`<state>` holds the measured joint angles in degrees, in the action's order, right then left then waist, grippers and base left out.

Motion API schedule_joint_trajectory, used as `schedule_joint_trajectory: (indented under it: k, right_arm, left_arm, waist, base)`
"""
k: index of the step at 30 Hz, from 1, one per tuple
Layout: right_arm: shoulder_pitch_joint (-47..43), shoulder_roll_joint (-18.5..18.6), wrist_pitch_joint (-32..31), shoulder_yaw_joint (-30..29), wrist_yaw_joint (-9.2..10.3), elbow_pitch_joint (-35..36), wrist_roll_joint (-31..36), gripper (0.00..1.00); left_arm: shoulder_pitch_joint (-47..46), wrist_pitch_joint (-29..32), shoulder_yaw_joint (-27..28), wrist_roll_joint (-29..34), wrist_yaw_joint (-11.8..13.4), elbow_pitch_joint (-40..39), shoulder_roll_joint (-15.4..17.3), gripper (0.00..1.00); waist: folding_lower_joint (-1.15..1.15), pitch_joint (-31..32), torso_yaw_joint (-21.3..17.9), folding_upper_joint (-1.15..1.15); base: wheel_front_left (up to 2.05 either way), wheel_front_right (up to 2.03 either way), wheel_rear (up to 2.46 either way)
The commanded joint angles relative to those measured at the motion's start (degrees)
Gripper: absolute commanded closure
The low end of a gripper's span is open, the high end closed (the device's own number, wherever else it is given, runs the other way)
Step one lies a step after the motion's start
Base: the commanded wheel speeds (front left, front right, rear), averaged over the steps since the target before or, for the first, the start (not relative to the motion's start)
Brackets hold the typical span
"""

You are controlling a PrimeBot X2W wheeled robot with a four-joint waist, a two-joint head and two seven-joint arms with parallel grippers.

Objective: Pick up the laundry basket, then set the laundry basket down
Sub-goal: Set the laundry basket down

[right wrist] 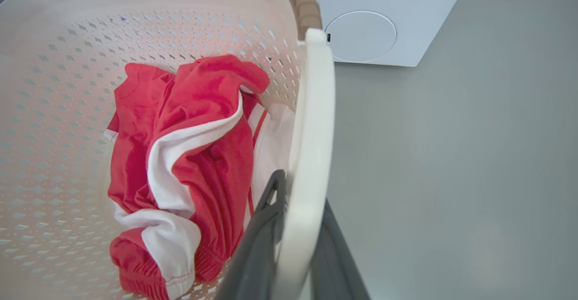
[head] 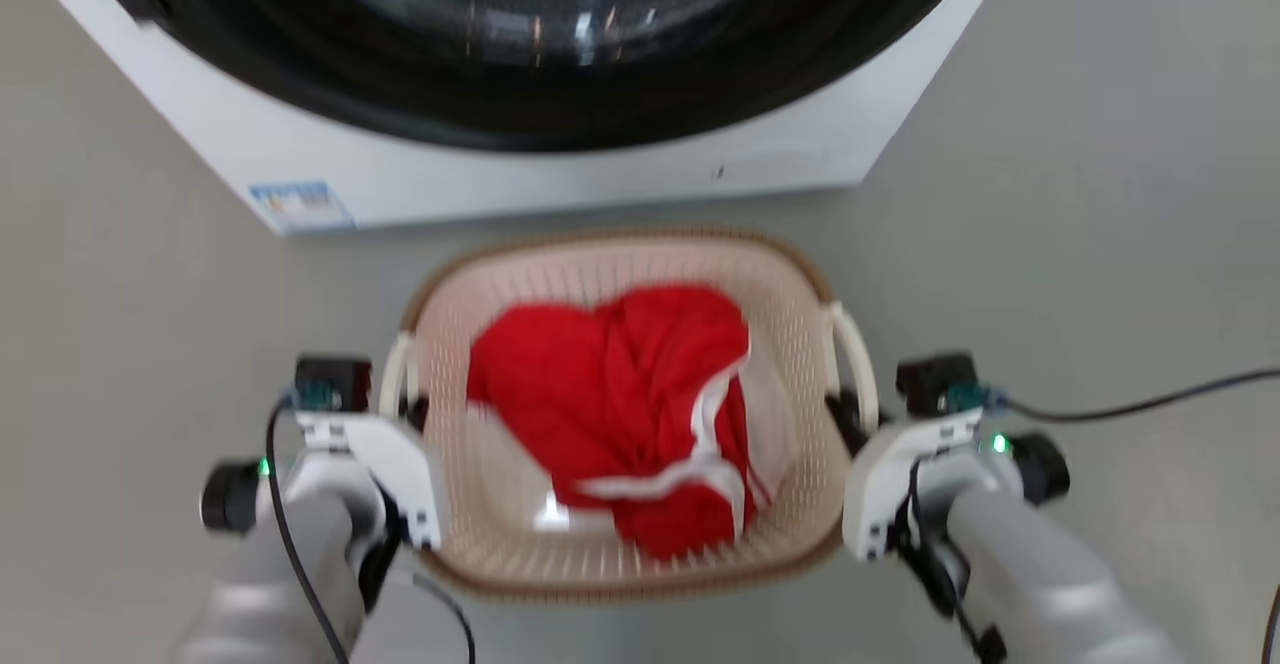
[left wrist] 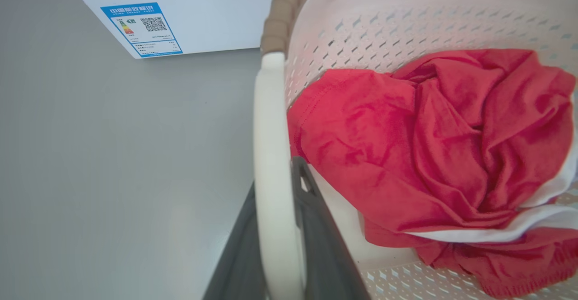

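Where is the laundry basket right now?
Centre of the head view, the laundry basket is just before the washing machine, clamped at its sides by the left gripper and right gripper.

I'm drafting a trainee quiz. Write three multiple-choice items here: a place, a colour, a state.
1. The big white washing machine stands: A beyond the cream perforated plastic laundry basket; B right of it; C left of it.
2. The crumpled garment inside is: A blue; B green; C red with white trim.
3. The left gripper is: A open, clear; B shut on the basket's white loop handle; C holding the garment.
A: head view shows it past the basket. C: its colours are plain. B: fingers flank the handle.
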<state>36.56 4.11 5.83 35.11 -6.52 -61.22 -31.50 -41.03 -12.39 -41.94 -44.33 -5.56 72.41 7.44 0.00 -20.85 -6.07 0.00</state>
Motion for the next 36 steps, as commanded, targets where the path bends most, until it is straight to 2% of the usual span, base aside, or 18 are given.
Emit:
schedule_joint_trajectory:
  k: [1, 8, 15, 24, 36]
  right_arm:
    - [1.58, -1.24, 1.22, 0.54, -0.97, 1.00, 1.81, 1.00]
    - [7.17, -1.24, 4.30, -3.34, -0.97, -0.68, 5.14, 1.00]
    - [10.82, -1.24, 6.36, -6.64, -0.97, -3.09, 8.14, 1.00]
    - [14.25, -1.24, 8.17, -10.55, -0.97, -4.54, 11.50, 1.00]
    - [15.40, -1.24, 8.95, -14.69, -0.97, -4.32, 15.26, 1.00]
  left_arm:
    - [-4.07, -1.38, 1.05, 0.72, -0.57, -1.67, 1.38, 1.00]
    - [-10.48, -2.26, 1.63, 1.40, -0.66, -3.37, 2.86, 1.00]
    - [-14.04, -2.57, 2.34, 2.28, -0.84, -4.84, 4.04, 1.00]
    - [-16.20, -2.60, 4.87, 3.89, 0.28, -8.58, 4.82, 1.00]
    - [-16.39, -2.61, 8.35, 7.40, 0.33, -11.81, 4.80, 1.00]
  waist:
    - [0.00, -6.66, 1.71, 0.00]
    - [0.00, -15.80, 3.03, 0.00]
    - [0.00, -21.22, 3.99, 0.00]
    - [0.00, -25.27, 4.94, 0.00]
    - [0.00, -28.46, 5.22, 0.00]
  base:
    - [0.00, 0.00, 0.00]
    - [0.00, 0.00, 0.00]
    - [0.00, 0.00, 0.00]
    - [0.00, 0.00, 0.00]
    - [0.00, 0.00, 0.00]
